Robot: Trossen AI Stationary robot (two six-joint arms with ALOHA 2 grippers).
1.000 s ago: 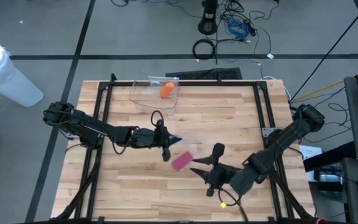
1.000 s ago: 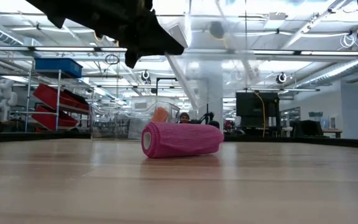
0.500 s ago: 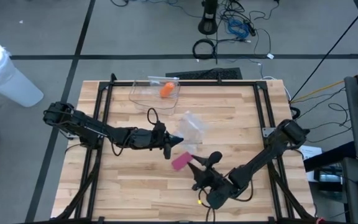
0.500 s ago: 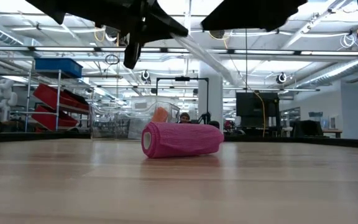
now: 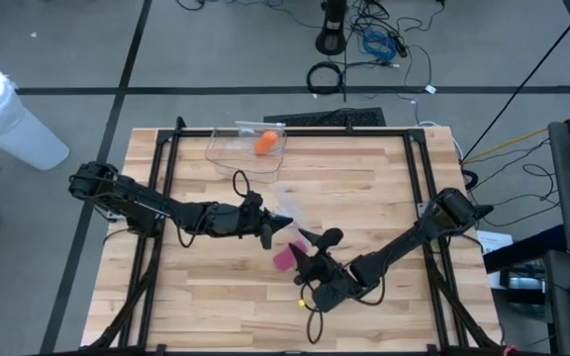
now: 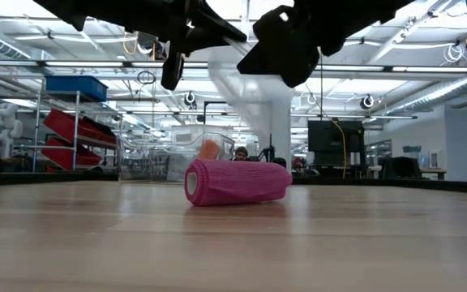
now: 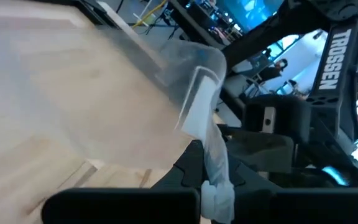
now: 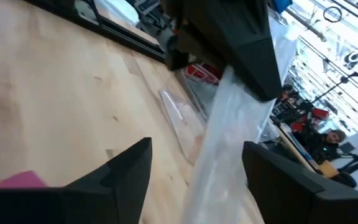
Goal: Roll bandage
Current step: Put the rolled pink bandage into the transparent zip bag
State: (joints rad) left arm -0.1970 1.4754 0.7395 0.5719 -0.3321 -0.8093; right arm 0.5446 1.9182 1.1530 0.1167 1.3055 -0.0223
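A pink bandage roll (image 6: 237, 182) lies on its side on the wooden table, near the middle (image 5: 284, 258). My left gripper (image 5: 283, 225) hangs above the table just beyond the roll, shut on a clear plastic bag (image 7: 194, 74). My right gripper (image 5: 308, 255) stands open above the roll's right end, pointing toward the left gripper. In the right wrist view the bag (image 8: 229, 137) shows between its two fingers (image 8: 126, 171); whether they touch it, I cannot tell. My left gripper pinches the clear bag between its two fingers at a bunched end (image 7: 215, 177), next to the bag's white strip (image 7: 194, 106). The fingers lie about level, coming from the table's left. The bag stands out beyond the fingertips, clear of the table.
A clear plastic box (image 5: 248, 146) with an orange thing inside stands at the table's far edge. A black metal frame (image 5: 295, 132) runs along the table's sides. Bare wood lies near the front edge and at the left.
My right gripper has come down and toward the table's left, from the front right to just over the bandage roll, close to the left gripper. My left gripper has rolled about its own line and the bag has swung with it. The roll has not moved.
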